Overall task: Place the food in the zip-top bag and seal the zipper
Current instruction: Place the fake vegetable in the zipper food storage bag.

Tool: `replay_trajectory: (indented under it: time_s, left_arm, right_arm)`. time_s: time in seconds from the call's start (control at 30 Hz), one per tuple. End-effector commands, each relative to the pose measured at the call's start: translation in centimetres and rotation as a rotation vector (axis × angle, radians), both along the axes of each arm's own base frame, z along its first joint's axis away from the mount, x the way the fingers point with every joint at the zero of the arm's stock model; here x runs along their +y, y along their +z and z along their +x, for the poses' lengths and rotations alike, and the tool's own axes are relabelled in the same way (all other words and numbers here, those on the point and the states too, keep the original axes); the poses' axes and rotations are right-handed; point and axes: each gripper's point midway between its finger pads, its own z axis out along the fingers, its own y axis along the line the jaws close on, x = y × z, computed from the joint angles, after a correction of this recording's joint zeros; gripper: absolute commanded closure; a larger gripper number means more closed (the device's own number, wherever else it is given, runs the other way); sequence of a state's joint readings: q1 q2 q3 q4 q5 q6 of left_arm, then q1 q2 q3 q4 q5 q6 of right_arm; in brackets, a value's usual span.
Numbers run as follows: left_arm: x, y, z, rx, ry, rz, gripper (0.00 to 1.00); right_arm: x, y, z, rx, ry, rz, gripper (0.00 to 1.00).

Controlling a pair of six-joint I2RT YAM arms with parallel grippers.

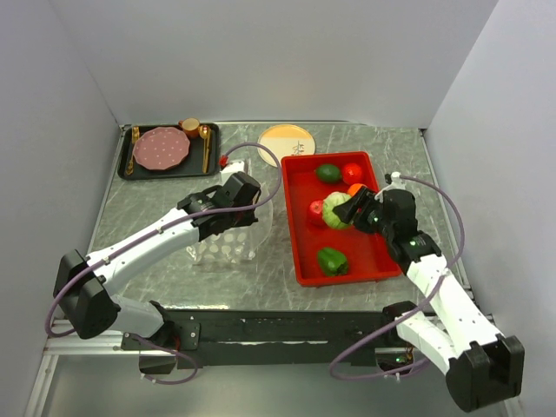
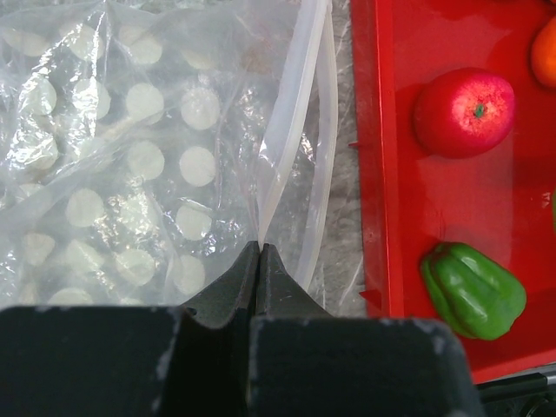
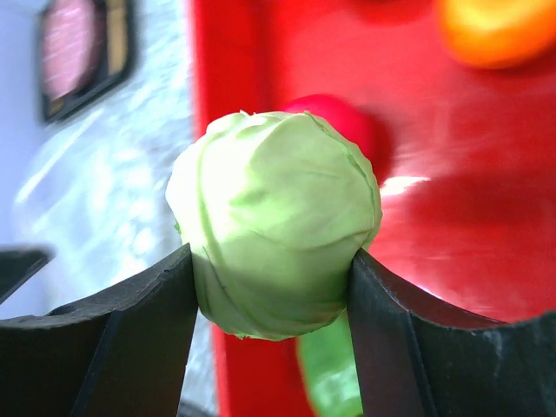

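- Grey marbled table [image 1: 156, 261], walled in white, is shown in the top view. A red tray [image 1: 300, 252] lies on the right, and the zip-top bag [image 1: 217, 248], clear with white dots, is held up just left of it.
- The left arm [image 1: 156, 234] is reached over the bag, and the right gripper [image 1: 350, 210] is held over the tray with a toy cabbage [image 1: 334, 213] between its fingers.
- A green pepper [image 1: 332, 261], a red apple [image 1: 315, 208] and three more pieces at the tray's far end are seen in the tray. No food is seen in the bag.
- From the left wrist, the left gripper [image 2: 259, 252] is seen clenched, with one lip of the bag's mouth pinched at the zipper [image 2: 291, 113]. The mouth is faced toward the tray and is held wide open.
- It is judged that the pinched lip should be held still while anything is brought to it, so that a wide opening is offered.
- From the right wrist, the cabbage is seen grasped across its widest part, with both pads pressed against its sides, so the hold is judged to be sound. The bag is blurred at the left.
- The cabbage should be raised enough to clear the tray's rim and carried left to the mouth. It should be let go only once it is well past the zipper, since a round piece dropped at the lip is likely to roll out.
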State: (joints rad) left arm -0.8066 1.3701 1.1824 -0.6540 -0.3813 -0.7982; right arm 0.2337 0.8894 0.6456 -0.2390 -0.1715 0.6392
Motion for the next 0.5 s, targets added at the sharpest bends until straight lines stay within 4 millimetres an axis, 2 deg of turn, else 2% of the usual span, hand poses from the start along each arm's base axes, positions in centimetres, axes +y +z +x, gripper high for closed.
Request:
replay_trajectory:
  time_s: [0.0,0.13,0.3,0.47]
  left_arm:
    - [-0.9,1.2,0.6,-0.029,-0.01,-0.051,0.99]
    - [-1.3,1.5,0.5,-0.028,-0.022,-0.061,0.99]
    - [-1.3,2.0,0.5,-0.035,-0.026,-0.072,0.99]
    - [-1.4,2.7,0.3,-0.046,-0.035,-0.093,0.99]
  right_arm:
    - [3.6,3.5,-1.3,-0.082,0.157,0.12,0.45]
    - [6.2,4.8,-1.7,-0.111,0.243,0.153,0.45]
    - [9.2,5.0,-2.1,-0.099,0.337,0.168,0.46]
    - [11.1,5.0,-2.0,-0.1,0.38,0.196,0.45]
